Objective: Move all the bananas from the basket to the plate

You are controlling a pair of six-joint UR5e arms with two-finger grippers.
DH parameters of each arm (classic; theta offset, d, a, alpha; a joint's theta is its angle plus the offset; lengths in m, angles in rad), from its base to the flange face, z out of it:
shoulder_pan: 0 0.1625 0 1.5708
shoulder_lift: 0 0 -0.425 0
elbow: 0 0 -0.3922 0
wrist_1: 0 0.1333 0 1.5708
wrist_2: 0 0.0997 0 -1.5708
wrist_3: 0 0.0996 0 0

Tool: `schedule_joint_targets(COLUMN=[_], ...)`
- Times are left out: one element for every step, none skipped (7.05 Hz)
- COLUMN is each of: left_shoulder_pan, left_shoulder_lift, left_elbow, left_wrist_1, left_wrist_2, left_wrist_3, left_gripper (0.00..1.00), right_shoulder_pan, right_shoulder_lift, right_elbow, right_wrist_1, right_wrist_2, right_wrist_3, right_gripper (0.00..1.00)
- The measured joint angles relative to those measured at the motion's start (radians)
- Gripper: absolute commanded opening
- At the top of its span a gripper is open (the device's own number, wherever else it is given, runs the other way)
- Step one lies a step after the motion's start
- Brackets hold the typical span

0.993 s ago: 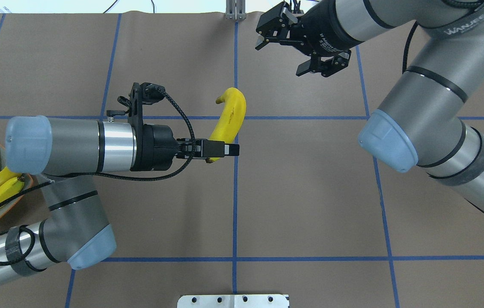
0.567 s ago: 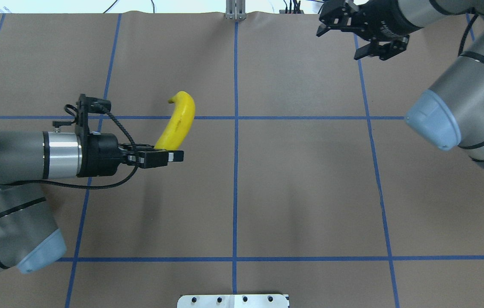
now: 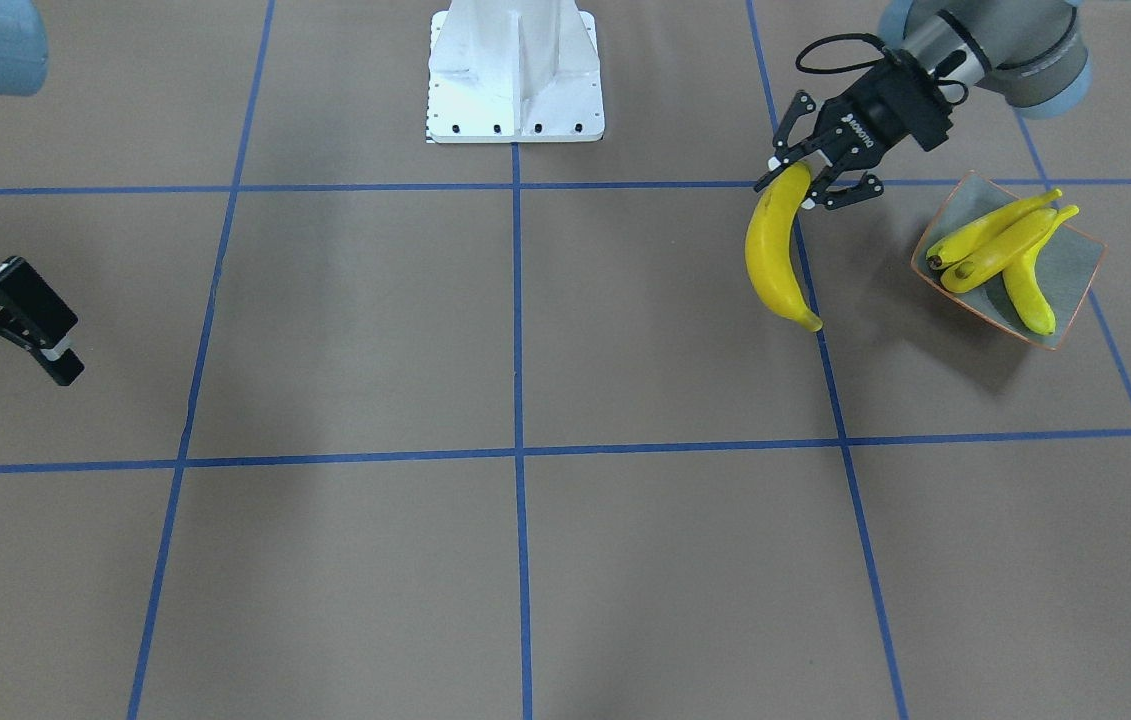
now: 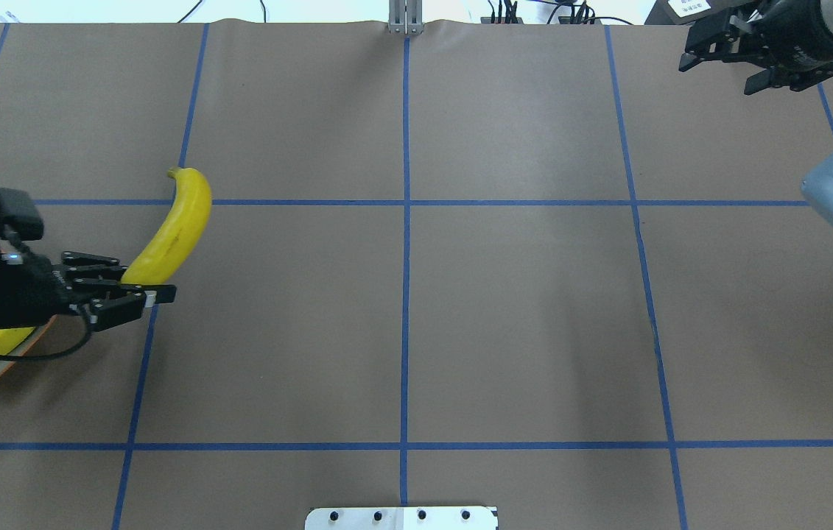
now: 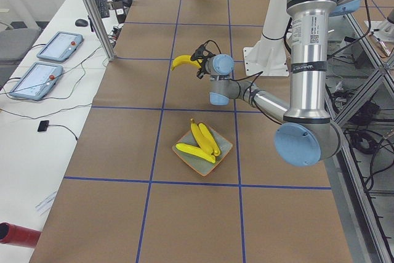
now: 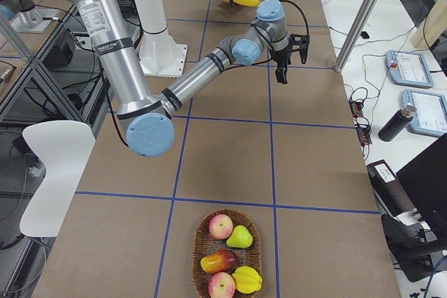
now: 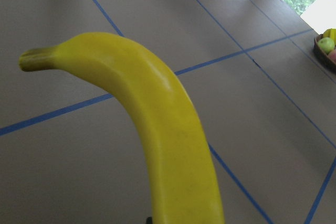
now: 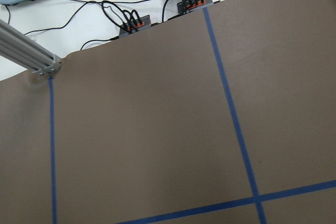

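My left gripper [image 4: 145,291] is shut on the stemless end of a large yellow banana [image 4: 174,234], which hangs over the table [image 3: 775,262]. It fills the left wrist view [image 7: 173,156]. Just beside it, toward the robot's left, stands the grey-green plate [image 3: 1077,268] with an orange rim, holding three bananas [image 3: 1000,255]. In the overhead view only the plate's edge [image 4: 12,359] shows under the wrist. My right gripper [image 4: 719,72] stands open with nothing in it at the far right corner [image 3: 15,362]. The basket [image 6: 202,242] lies at the table's right end.
The basket holds apples, a pear and other fruit [image 6: 227,256]. The white robot base [image 3: 515,75] stands at the near middle edge. Brown paper with blue tape lines covers the table. Cables and power strips [image 8: 136,22] lie beyond the far edge.
My left arm has drawn back leftward with the banana, from the table's middle to beside the plate. My right arm has swung away to the far right corner.
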Motion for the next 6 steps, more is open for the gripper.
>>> schedule_joint_targets(left_shoulder_pan=[-0.045, -0.09, -0.153, -0.244, -0.338, -0.407], left_shoulder_lift=[0.078, 0.148, 0.198, 0.225, 0.239, 0.249], left_elbow=[-0.003, 0.001, 0.016, 0.054, 0.107, 0.161], left_wrist_1=[-0.027, -0.044, -0.052, -0.055, -0.055, -0.055], left_wrist_2=[-0.063, -0.134, -0.22, -0.328, -0.427, -0.487], left_wrist_3=[0.154, 0.305, 0.443, 0.592, 0.738, 0.875], left_gripper=[0.0, 0.0, 0.0, 0.0, 0.0, 0.0], right_shoulder_pan=[0.014, 0.026, 0.042, 0.067, 0.1, 0.141], right_shoulder_lift=[-0.008, -0.012, -0.024, -0.052, -0.083, -0.112], right_elbow=[-0.023, -0.04, -0.052, -0.064, -0.079, -0.099], right_wrist_1=[0.001, 0.001, 0.001, 0.001, 0.003, 0.004], right_wrist_2=[-0.002, -0.003, -0.003, -0.002, 0.006, 0.026], right_wrist_3=[-0.04, -0.073, -0.118, -0.195, -0.289, -0.389], right_gripper=[1.0, 1.0, 1.0, 1.0, 1.0, 1.0])
